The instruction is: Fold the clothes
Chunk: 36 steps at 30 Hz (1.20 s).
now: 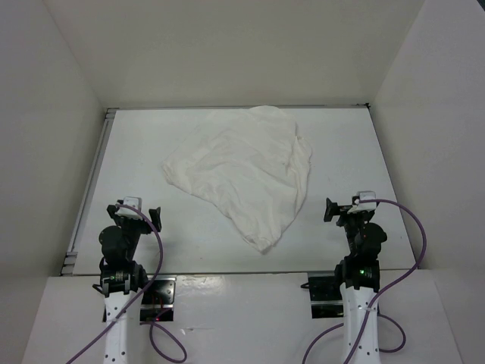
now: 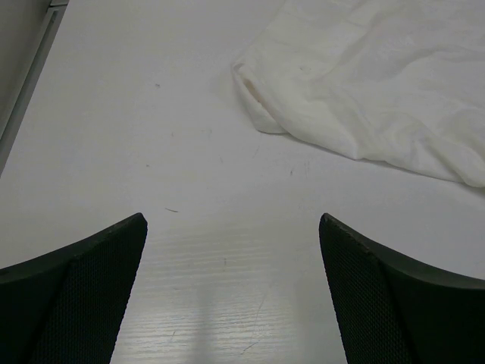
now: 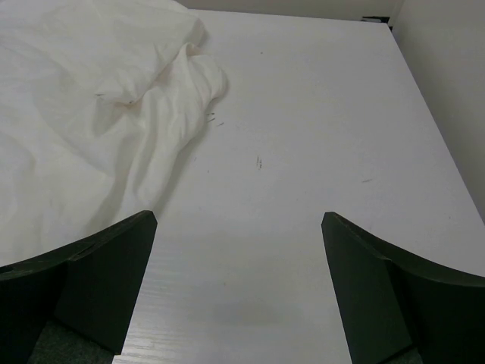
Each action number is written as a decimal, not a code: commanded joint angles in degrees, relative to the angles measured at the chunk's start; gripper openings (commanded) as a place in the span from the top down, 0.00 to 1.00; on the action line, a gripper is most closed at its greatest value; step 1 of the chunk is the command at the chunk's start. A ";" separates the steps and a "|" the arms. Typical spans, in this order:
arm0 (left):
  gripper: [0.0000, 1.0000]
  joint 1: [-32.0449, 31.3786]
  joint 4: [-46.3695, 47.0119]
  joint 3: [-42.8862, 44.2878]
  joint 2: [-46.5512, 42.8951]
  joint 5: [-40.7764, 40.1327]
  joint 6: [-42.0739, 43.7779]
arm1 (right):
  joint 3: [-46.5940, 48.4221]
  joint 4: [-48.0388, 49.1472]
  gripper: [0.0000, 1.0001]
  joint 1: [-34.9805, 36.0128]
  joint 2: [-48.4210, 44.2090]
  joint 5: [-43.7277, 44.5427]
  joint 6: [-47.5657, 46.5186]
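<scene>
shirt: one white shirt [image 1: 242, 178] lies crumpled and wrinkled on the counter [image 1: 144, 144], a bit to the far side of the middle.
shirt shape: it is wide at the far end and gets thin toward the near end, where it comes to a point.
shirt edges: its far edge is right up by the back edge of the counter. its near point is close to the front edge, between the two arms.
left gripper: the left gripper [image 2: 231, 220] is wide open and holds nothing. it hangs over bare counter at the near left.
left gripper and shirt: a rolled corner of the shirt is ahead of it and to its right. the two are apart.
right gripper: the right gripper [image 3: 239, 216] is wide open too and holds nothing. it hangs over bare counter at the near right.
right gripper and shirt: the shirt is ahead of it and to its left. from above, the two are apart.
walls: tall white walls [image 1: 45, 114] stand at the left, back and right of the counter.
left edge: a thin metal rail [image 1: 87, 189] runs along the left side of the counter.
open room: there is a wide strip of bare counter on each side of the shirt.
marks: a few tiny dark marks [image 3: 258, 161] show on the counter right of the shirt.
cables: purple cables [image 1: 155, 250] loop down from both arms near their bases.
</scene>
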 commanded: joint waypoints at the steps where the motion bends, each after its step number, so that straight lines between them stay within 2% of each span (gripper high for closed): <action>1: 0.00 0.40 1.45 -2.48 -6.64 0.43 0.91 | -2.81 0.58 0.01 -0.42 -5.11 -0.64 -0.21; 15: 0.00 0.40 1.45 -2.48 -6.64 0.43 0.91 | -2.81 0.58 0.01 -0.42 -5.11 -0.64 -0.21; 17: 0.00 0.40 1.45 -1.87 -6.64 3.49 3.62 | -2.81 0.58 0.01 -0.42 -5.11 -0.64 -0.21; 18: 0.00 0.40 1.45 -0.47 -6.64 7.85 5.29 | -2.20 0.58 0.01 -0.42 -5.11 -2.82 -2.04; 19: 0.00 0.40 1.45 0.41 -6.64 8.85 6.18 | -0.72 0.58 0.01 -0.42 -5.11 -4.23 -3.45; 20: 0.00 0.40 2.23 2.51 -6.64 5.73 4.10 | 0.34 -0.11 0.01 -0.42 -5.11 -6.34 -5.55; 21: 0.00 0.40 2.24 4.10 -6.64 2.31 -2.62 | 2.70 -0.12 0.01 -0.42 -5.11 -5.40 -7.05; 22: 0.00 0.40 2.24 5.94 -6.64 -0.08 -4.52 | 4.03 -0.12 0.01 -0.42 -5.11 -2.95 -5.59; 26: 0.00 0.40 2.77 15.78 -4.37 0.51 -1.55 | 12.03 -0.12 0.01 -0.42 -5.11 0.76 -5.57; 30: 0.00 0.40 1.11 28.60 3.35 -1.33 0.38 | 24.21 0.33 0.01 -0.42 -1.95 5.59 -1.45; 31: 0.00 0.40 -0.12 35.68 6.33 -2.29 0.38 | 27.13 -0.72 0.01 -0.42 1.97 7.08 1.69; 32: 0.00 0.40 -4.48 40.01 13.59 -3.26 0.38 | 30.38 -2.21 0.01 -0.42 4.71 8.05 3.55; 33: 0.00 0.40 -7.40 44.67 17.75 -4.31 0.38 | 37.46 -6.32 0.01 -0.42 7.61 9.54 5.65; 34: 0.00 0.40 -14.47 54.81 26.14 -4.32 3.69 | 40.92 -8.45 0.01 -0.42 13.21 13.73 10.46; 36: 0.00 0.40 -22.50 64.80 33.66 -1.18 11.24 | 49.02 -12.58 0.01 -0.42 17.90 12.82 10.96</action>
